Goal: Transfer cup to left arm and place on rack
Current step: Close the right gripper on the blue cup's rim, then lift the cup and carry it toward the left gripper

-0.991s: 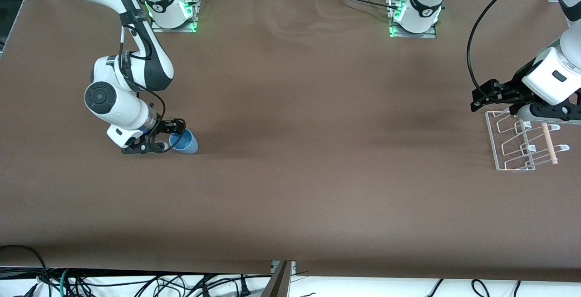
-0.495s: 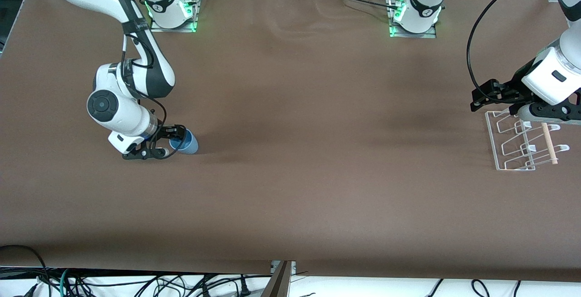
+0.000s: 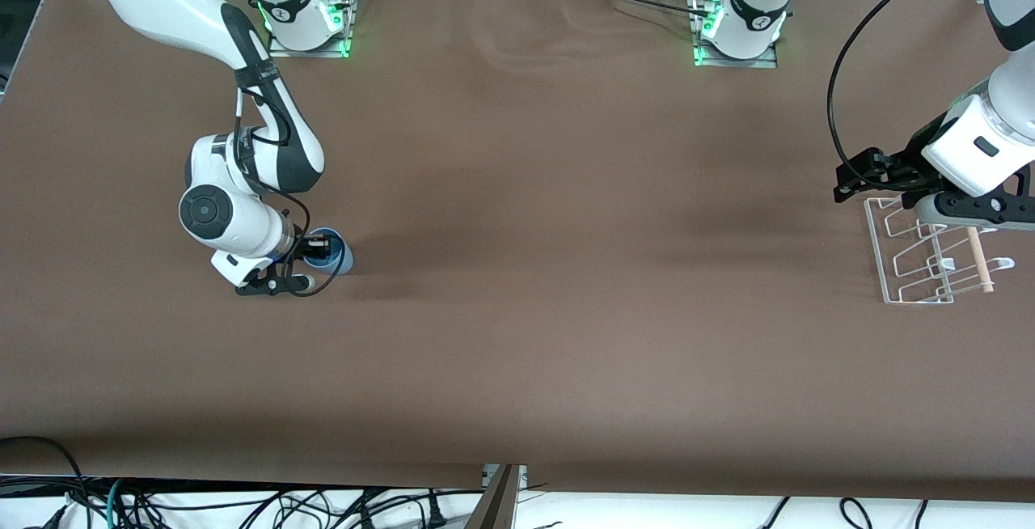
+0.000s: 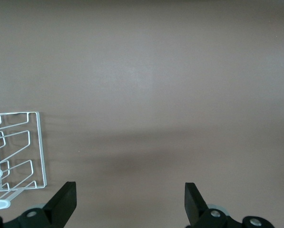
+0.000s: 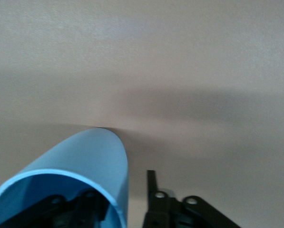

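Since a second ago the right gripper (image 3: 311, 264) has slid in on the cup (image 3: 333, 257): then its fingers stood spread around the cup's mouth, now one finger sits inside the rim and the other outside, closing on the wall between them. The right wrist view shows this, one finger (image 5: 80, 209) inside the cup (image 5: 92, 161) and one finger (image 5: 153, 199) beside its outer wall. The right arm's wrist has also moved a little toward the left arm's end of the table. The cup is a light-blue tapered tumbler without a handle, standing upright on the brown table (image 3: 566, 270) toward the right arm's end. The left gripper (image 3: 861, 175) waits over the white wire rack (image 3: 881, 270), fingers spread wide, shifted only slightly
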